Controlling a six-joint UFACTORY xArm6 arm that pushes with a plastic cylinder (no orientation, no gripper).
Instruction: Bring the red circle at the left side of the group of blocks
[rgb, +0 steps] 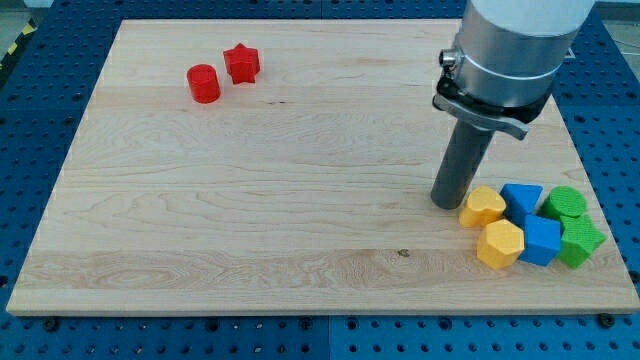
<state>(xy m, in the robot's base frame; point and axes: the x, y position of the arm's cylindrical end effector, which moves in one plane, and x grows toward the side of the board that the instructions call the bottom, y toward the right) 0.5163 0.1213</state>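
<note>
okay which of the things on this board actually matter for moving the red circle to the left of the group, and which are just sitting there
Matter: red circle; the group it goes beside: two yellow blocks, two blue blocks, two green blocks; my tip, just left of that group.

Just sitting: red star, beside the circle.

Pale grained wooden board (250, 200) (matt), seemingly plastic red circle (203, 83)

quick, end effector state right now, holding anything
No gripper, only a rod: my tip holds nothing and sits just left of the upper yellow block. The red circle is far off, untouched.
</note>
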